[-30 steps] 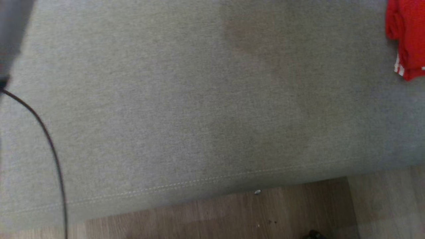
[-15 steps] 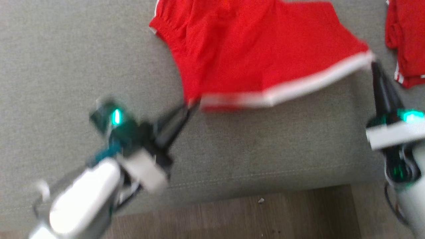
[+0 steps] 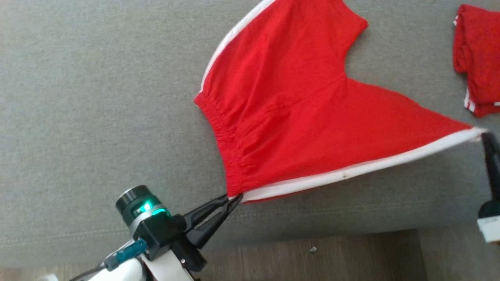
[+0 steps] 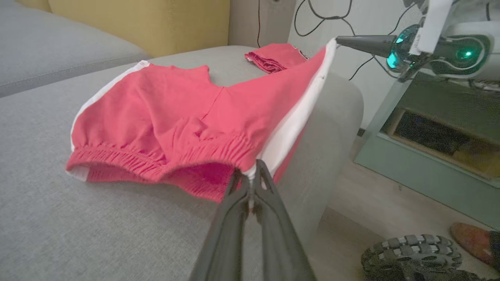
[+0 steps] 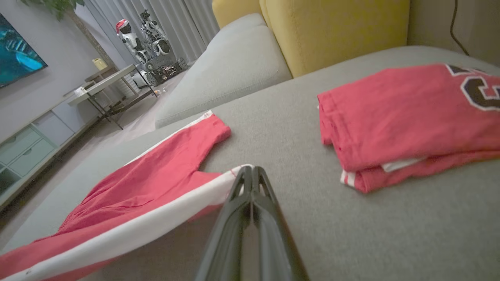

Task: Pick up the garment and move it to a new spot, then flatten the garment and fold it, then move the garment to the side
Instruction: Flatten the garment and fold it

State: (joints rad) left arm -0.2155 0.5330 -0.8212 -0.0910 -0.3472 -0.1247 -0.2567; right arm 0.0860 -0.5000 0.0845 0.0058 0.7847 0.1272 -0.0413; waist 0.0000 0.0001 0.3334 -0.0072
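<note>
Red shorts (image 3: 297, 117) taut between hands — left hand (image 3: 234, 198) pinching waistband corner, right hand (image 3: 484, 136) pinching hem corner

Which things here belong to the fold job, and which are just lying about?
Job: red shorts; left gripper, jaws shut on a waistband corner; right gripper, jaws shut on a hem corner; grey sofa seat under it.
Lying about: folded red garment; yellow cushion; footwear on the floor.

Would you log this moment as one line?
left hand: shut on shorts | right hand: shut on shorts | shorts: stretched between them over sofa
</note>
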